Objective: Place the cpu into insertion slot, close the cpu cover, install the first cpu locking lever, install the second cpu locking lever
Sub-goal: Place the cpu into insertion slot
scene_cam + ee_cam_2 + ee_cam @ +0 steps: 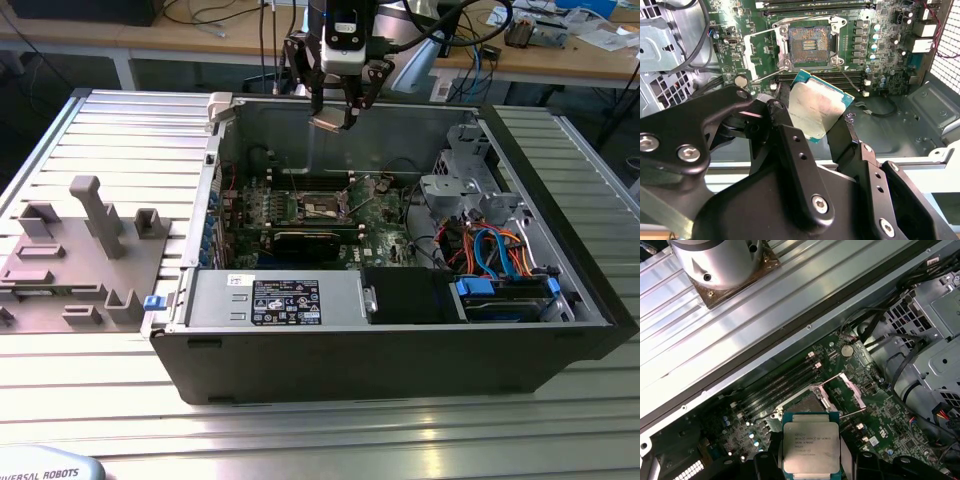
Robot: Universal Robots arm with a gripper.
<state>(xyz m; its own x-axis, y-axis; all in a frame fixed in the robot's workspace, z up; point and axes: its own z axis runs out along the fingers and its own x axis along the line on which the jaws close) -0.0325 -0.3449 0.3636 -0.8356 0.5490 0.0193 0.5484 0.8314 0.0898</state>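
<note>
Status: gripper (337, 108) is clamped on the cpu (329, 122), jaws closed only as far as the chip's width. In the second wrist view we see the black fingers (840, 137) pressed against two opposite edges of the cpu (817, 107), with its silver-grey top and green edge showing between them. The first wrist view shows the same grip, cpu (811, 447) top side up.

In the exterior view we have the cpu hanging over the open computer case (350, 360), near the far wall and well above the green motherboard (385, 235), touching nothing but the fingers. The insertion slot (322, 207) lies on the board below it. In the second wrist view the insertion slot (809, 44) is bare, with a dark contact field inside a shiny rim. The cpu cover (852, 391) is swung open and lies off to one side of the slot, attached at its edge.

We can make out a thin rod (847, 80) running beside the slot, likely a locking lever, but we can't tell its position for sure. Long memory slots (780, 382) run just beside the insertion slot, and a coin cell (847, 350) sits near the open cover.

The power supply (275, 298) sits along the case's near wall, with blue cables (495, 245) toward the exterior view's right. The case stands on a slatted aluminium table (130, 130), and a grey fixture block (85, 255) sits at the exterior view's left.
</note>
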